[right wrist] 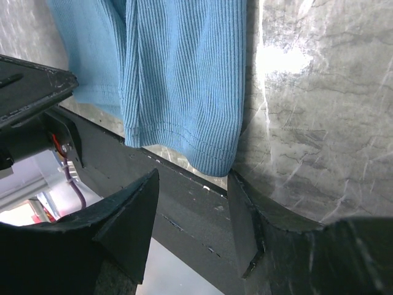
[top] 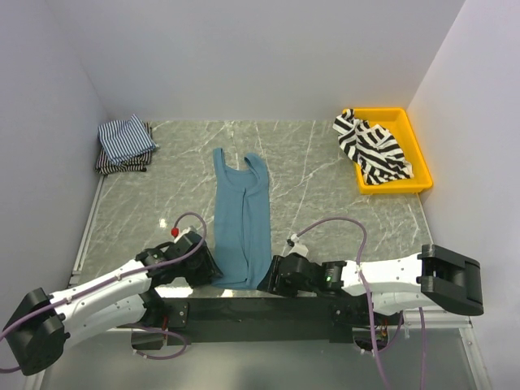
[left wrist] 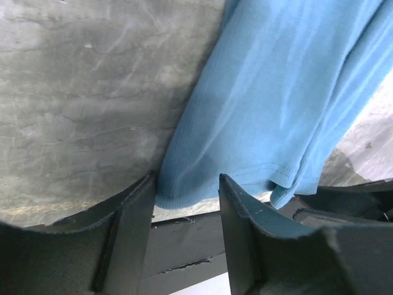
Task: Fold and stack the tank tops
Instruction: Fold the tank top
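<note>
Far left of the teal tank top (top: 242, 218), folded fine-striped tank tops (top: 124, 143) sit stacked at the back corner of the surface (top: 317, 166). Left gripper (left wrist: 187, 179) is low at the teal top's near-left hem corner, jaws apart at medium width, hem edge between the tips, not pinched. Teal top lies mid-surface, folded lengthwise into a narrow strip, straps away from the arms, hem at the near edge. Right gripper (right wrist: 193, 174) is at its near-right hem corner, jaws part open, nothing held, corner just beside one tip. Far right of the teal top, black-and-white striped tank top (top: 372, 148) lies crumpled in yellow tray (top: 416, 140), spilling over the tray's far-left corner.
</note>
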{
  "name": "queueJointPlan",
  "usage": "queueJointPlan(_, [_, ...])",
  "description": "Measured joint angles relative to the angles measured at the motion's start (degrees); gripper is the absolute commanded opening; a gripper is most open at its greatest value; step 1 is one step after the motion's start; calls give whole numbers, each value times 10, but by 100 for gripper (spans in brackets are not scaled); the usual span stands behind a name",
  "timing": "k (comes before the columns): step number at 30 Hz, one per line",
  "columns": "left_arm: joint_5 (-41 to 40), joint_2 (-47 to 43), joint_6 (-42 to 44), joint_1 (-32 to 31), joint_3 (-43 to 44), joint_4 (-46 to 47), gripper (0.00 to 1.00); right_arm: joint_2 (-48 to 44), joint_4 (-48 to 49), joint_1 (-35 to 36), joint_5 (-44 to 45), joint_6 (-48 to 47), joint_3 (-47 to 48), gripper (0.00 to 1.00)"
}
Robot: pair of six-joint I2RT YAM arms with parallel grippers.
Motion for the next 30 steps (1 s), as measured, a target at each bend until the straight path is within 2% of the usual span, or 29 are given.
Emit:
queueJointPlan(4, [-4,7,-6,-5,0,-2,41,2,0,0,1,5,0,55])
queueJointPlan(7, [-7,13,-10,-8,0,-4,29,3,0,1,2,11,0,55])
queueJointPlan(10, [-9,17,-13,-9,-1,-6,12,3,0,1,5,16,0,55])
queueJointPlan(11, [-9,17,-17,-10,-1,-7,1,3,-1,1,5,18,-1,55])
queueJointPlan(24, [-6,-17,-59,-16,-4,-53,1,-34,-64,5,25,29,-2,56])
queueJointPlan(30, [-1,-24,-69,-16,-4,-70,1,0,-71,6,25,29,17,56])
